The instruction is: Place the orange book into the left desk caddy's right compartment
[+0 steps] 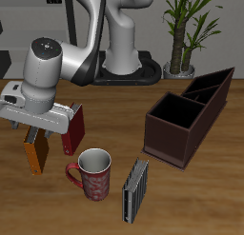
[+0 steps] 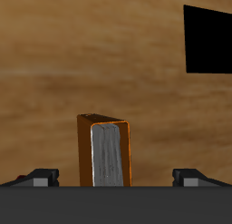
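Note:
The orange book (image 1: 36, 155) stands upright on the table, beside the dark red book (image 1: 72, 134). My gripper (image 1: 40, 130) hangs right above the orange book, open, with nothing in it. In the wrist view the orange book (image 2: 107, 153) shows end-on with pale grey pages, between the two fingertips (image 2: 41, 178) and clear of both; the gripper (image 2: 118, 179) is spread wide. The left desk caddy (image 1: 170, 134), a dark brown box with a big squarish section, stands far across the table from the book.
A dark red patterned mug (image 1: 93, 174) and a grey striped book (image 1: 136, 189) stand between the orange book and the caddy. The caddy's smaller compartments are farther back. A potted plant (image 1: 186, 29) stands behind.

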Robot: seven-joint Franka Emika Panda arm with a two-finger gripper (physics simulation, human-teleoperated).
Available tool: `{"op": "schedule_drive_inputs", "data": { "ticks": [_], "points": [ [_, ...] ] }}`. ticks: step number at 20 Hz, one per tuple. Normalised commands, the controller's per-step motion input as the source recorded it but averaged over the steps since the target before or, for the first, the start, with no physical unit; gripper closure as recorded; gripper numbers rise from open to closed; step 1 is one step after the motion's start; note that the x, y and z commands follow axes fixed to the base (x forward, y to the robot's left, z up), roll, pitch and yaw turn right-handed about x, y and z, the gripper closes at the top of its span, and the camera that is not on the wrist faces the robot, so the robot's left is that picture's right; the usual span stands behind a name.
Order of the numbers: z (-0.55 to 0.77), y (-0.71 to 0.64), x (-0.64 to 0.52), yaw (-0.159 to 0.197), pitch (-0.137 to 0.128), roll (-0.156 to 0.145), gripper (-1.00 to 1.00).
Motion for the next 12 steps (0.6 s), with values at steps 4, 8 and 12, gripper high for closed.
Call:
{"op": "schedule_drive_inputs", "data": {
  "ticks": [4, 8, 12],
  "points": [
    [-0.43, 0.01, 0.07, -0.007, 0.039, 0.001, 1.00],
    [-0.28, -0.01, 0.02, -0.014, 0.021, 0.010, 1.00],
    [-0.19, -0.04, 0.04, -0.029, 0.017, -0.022, 1.00]
  ]
}}
